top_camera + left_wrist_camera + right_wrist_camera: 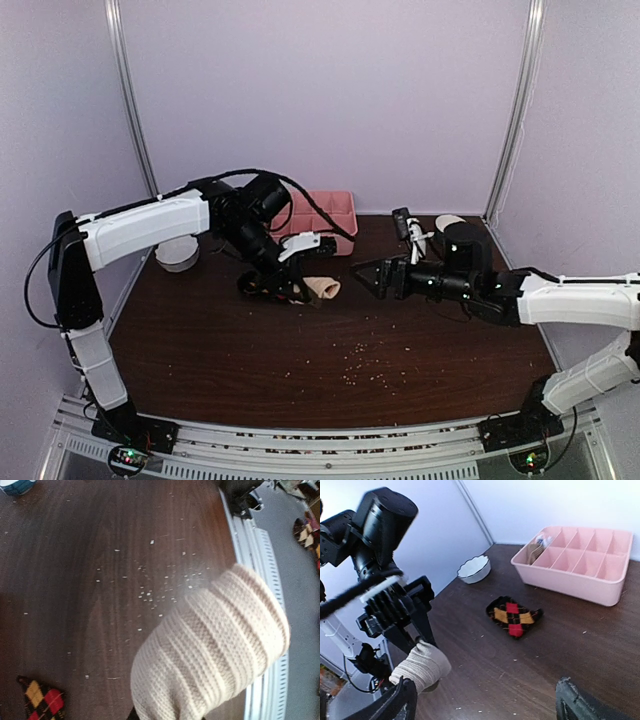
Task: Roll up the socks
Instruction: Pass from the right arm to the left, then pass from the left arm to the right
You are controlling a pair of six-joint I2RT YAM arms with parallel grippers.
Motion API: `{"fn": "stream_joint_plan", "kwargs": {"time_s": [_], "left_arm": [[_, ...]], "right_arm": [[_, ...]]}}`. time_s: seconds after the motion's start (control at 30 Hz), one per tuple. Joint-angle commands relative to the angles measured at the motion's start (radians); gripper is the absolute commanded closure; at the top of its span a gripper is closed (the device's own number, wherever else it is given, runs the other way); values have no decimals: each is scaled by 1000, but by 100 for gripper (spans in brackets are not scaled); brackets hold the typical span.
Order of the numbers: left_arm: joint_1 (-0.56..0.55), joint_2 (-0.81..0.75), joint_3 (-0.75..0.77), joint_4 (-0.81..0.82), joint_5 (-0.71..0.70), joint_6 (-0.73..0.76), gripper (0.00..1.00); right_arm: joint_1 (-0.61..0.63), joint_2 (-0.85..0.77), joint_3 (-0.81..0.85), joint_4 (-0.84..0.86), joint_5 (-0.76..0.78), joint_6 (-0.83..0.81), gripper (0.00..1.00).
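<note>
Pinching cream sock [420, 666] in left end effector [417, 641], fingers pressed into the knit; holds it low over table [300, 370], left of centre; cannot tell whether it touches the wood. Shows right end effector [368, 276] spread wide and bare, near that sock and pointed at it. Leaves argyle sock [515, 616] lying flat on table, between cream sock and tray [570, 585], apart from both; sets bowl [473, 570] well off toward the far left.

Looks like a bunched tube more than a tight roll, so probably mid-step.

Could lose the shape if the pinch eases, soft knit tending to spring open; could snag a loop on a finger as right end effector closes in; could knock the two end effectors together, given how near they stand; could pick up crumbs [150, 592] in the knit if dragged across table; could shove argyle sock aside with a careless sweep.

Finds no brand, label or readable writing on anything in view.
</note>
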Motion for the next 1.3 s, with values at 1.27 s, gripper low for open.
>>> {"fn": "stream_joint_plan", "kwargs": {"time_s": [1.27], "left_arm": [[28, -24, 29, -303, 620, 7, 100]], "right_arm": [[304, -55, 205, -93, -40, -324, 0]]}}
